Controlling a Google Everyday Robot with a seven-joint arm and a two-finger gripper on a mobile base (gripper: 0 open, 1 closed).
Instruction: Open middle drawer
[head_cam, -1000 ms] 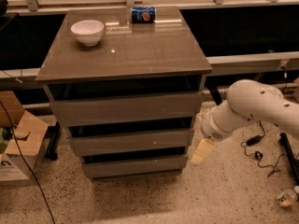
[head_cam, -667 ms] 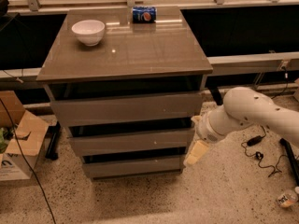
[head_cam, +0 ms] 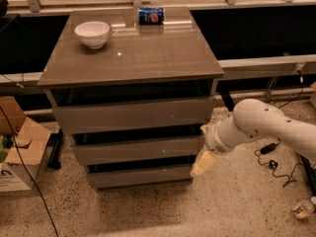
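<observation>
- Cardboard box [head_cam: 19, 152]: on the floor at the table's 9 o'clock; plays no part in the task.
- Bowl [head_cam: 92, 33]: white and upright, at 10 o'clock on the table [head_cam: 148, 63]. A blue can [head_cam: 150, 15] lies on its side at 12 o'clock, near the back edge. Both are well apart from the work.
- Middle drawer [head_cam: 138, 149]: second of three grey-brown fronts beneath the table top, under the taller top front [head_cam: 133, 113] and above the lowest front [head_cam: 140, 177]. It sits in line with its neighbours, with only a dark gap above it. It is judged shut, so the opening itself is not yet done.
- Gripper [head_cam: 201, 166]: at the drawer's 4 o'clock, just beside the right end of the front, pointing toward 7 o'clock. It is open; whether it touches the front cannot be told.
- Arm [head_cam: 256, 125]: white, entering from 3 o'clock.
- Remaining, as judged: take hold of the handleless front's edge and draw it out toward 6 o'clock.
</observation>
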